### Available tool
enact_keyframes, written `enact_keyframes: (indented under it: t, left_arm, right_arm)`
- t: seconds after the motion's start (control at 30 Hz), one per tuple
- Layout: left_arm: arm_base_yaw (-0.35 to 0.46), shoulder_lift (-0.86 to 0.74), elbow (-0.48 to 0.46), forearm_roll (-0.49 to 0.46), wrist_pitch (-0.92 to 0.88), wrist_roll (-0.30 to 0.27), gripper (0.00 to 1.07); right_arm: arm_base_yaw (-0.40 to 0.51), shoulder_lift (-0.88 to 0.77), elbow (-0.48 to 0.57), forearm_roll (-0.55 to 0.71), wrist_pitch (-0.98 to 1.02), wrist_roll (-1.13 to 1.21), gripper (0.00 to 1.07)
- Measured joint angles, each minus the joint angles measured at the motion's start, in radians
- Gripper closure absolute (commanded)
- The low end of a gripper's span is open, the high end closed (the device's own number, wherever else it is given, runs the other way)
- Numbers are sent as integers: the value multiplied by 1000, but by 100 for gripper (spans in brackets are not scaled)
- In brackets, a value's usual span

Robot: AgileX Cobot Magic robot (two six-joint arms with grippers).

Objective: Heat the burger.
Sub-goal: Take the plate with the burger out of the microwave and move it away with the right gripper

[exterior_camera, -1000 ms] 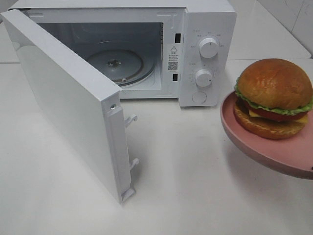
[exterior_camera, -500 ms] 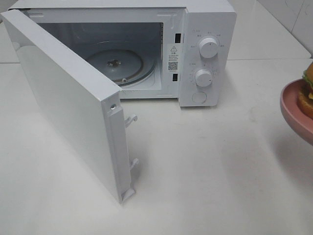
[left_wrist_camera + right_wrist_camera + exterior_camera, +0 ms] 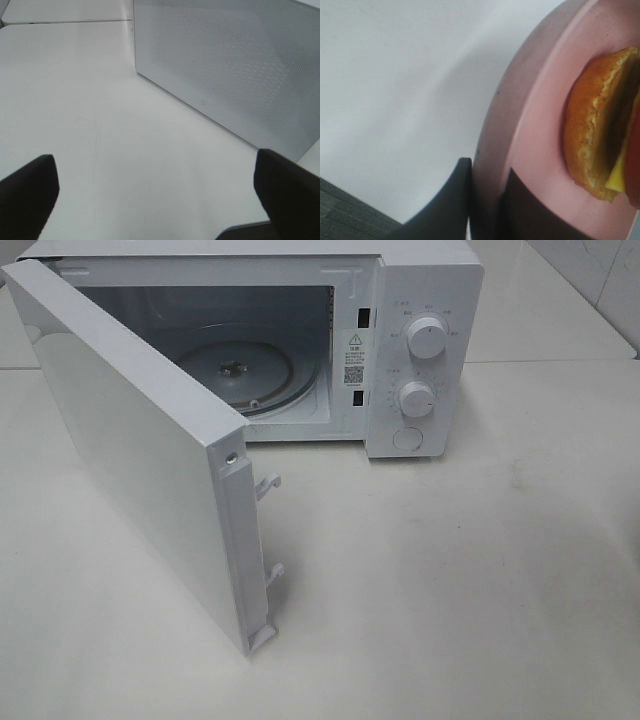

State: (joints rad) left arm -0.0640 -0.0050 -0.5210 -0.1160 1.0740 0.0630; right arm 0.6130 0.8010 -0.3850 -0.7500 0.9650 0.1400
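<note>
Meanwhile, a white microwave (image 3: 300, 350) stood on a pale table (image 3: 450, 580) with its door (image 3: 140, 460) swung wide, seen from the high camera. Inside the cavity, the round glass turntable (image 3: 235, 375) lay bare. Two white knobs (image 3: 427, 338) sat one above the other on the control panel to the right of the opening, with a round button below them. Two latch hooks stuck out from the free edge of the door. No arm, plate or food appeared in that high view.

From the left wrist camera, the left gripper (image 3: 155, 190) hung over the table with its dark fingers (image 3: 27, 192) spread far apart and nothing between them; the perforated face of the microwave door stood just beyond it.

From the right wrist camera, the right gripper (image 3: 485, 200) was clamped on the rim of a pink plate (image 3: 530, 125), one dark finger under the rim and the other on its upper face. On that plate rested the burger (image 3: 600, 125), its golden-brown bun, a yellow slice and a red layer visible at the frame's edge. The plate was held above the pale table, apart from it
</note>
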Motion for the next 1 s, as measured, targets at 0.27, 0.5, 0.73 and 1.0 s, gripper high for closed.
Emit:
enact_keyframes:
  t: [0.27,0.5,0.73,1.0]
  left_arm:
    - [0,0,0,0,0,0,9]
    - [0,0,0,0,0,0,9]
    - [0,0,0,0,0,0,9]
    - [0,0,0,0,0,0,9]
  right_arm:
    - [0,129,0,-18,12,275,107]
    - [0,257,-20,-29,10,443,107]
    - [0,494,-69,-54,-10,664,107]
    - [0,678,-114,-77,-26,805,105]
